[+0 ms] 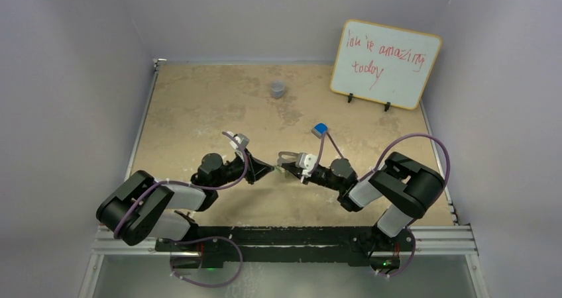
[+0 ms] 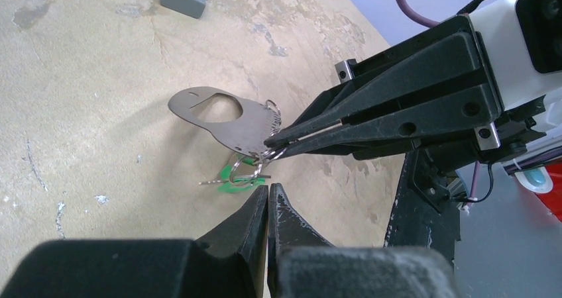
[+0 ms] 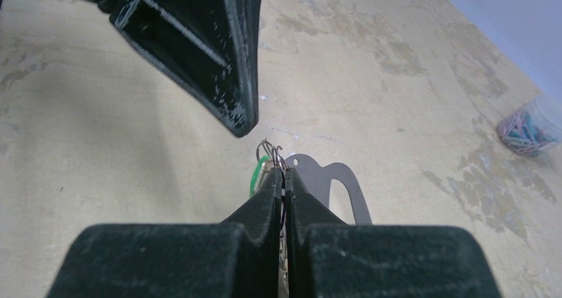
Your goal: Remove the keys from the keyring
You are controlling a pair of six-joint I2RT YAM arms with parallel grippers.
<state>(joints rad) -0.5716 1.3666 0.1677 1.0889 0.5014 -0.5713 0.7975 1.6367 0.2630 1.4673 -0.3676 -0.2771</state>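
The keyring is a flat silver-grey loop, lifted a little off the table and tilted. My right gripper is shut on its narrow end, where thin wire rings hang. Below that end dangle the keys, with green heads and thin silver blades, close to the tabletop. My left gripper is shut with nothing in it, its tips just beside the keys. In the right wrist view the right gripper pinches the keyring, a green key shows at its left, and the left fingers hang above. Both grippers meet at table centre.
A small blue block lies behind the right arm. A grey cup stands at the back of the tan table. A whiteboard with red writing leans at the back right. The cup holds coloured bands.
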